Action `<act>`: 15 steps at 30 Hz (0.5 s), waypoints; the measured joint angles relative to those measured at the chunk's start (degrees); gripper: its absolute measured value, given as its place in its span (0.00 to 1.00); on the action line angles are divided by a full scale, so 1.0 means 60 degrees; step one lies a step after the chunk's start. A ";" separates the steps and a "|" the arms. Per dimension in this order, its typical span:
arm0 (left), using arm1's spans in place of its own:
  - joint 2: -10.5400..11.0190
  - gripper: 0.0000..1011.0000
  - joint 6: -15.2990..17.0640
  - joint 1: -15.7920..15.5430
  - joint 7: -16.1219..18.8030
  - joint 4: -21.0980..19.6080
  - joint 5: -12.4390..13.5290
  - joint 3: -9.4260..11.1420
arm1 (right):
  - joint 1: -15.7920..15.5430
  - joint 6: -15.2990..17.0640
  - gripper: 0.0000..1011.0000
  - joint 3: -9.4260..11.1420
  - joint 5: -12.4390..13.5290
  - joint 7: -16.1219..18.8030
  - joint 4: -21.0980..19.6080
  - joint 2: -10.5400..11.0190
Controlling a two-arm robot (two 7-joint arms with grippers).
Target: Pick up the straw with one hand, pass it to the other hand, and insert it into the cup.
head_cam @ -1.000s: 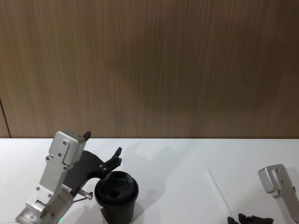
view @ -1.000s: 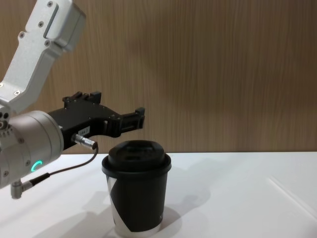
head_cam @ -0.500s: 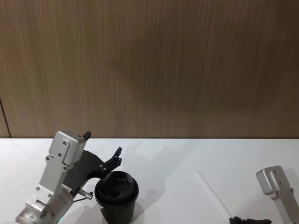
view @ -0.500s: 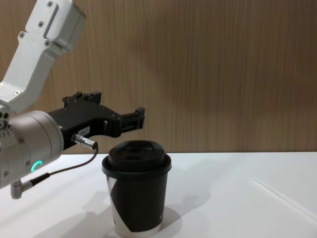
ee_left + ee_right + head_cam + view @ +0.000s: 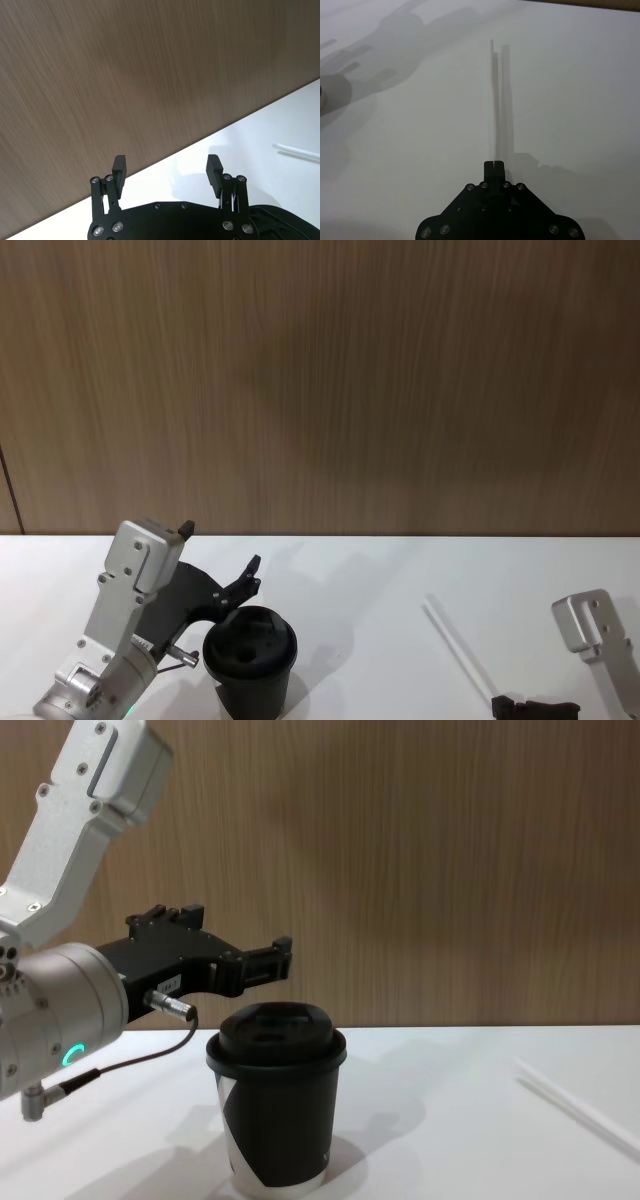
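Left gripper [image 5: 166, 165]: parked just behind and above the cup [image 5: 280, 1120], fingers spread wide, nothing between them. No change over the last second. I read it as waiting for the hand-off.

Cup: upright on the table [image 5: 350, 580], lid on, unmoved.

Straw [image 5: 460, 648]: well right of the cup. It has changed. Its far end swung toward the cup, then eased back a little. From the chest camera it now stands out plainly, where a second ago it was a faint line low on the tabletop. My judgement is that it is off the surface and the pickup is done.

Right gripper [image 5: 494, 163]: farthest right of the cup, low and near me, fingers pinched together on the straw's near end.

View notes: the right wrist camera settles the grasp. It shows the fingers closed, the straw running straight out from them, and a shadow lying apart from it. The head camera catches just the gripper's edge. The left wrist camera confirms the empty left fingers.

Still to do: pass, then insert.
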 joint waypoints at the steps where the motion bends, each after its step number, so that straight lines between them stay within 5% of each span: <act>1: 0.0000 0.99 0.0000 0.0000 0.0000 0.0000 0.0001 -0.0001 | -0.0004 -0.0061 0.00 0.0014 -0.0016 -0.0002 -0.0028 -0.0028; 15: 0.0000 0.99 0.0000 0.0000 0.0000 0.0000 0.0001 0.0000 | -0.0114 -0.1154 0.00 0.0373 -0.0111 -0.0285 -0.0278 -0.0542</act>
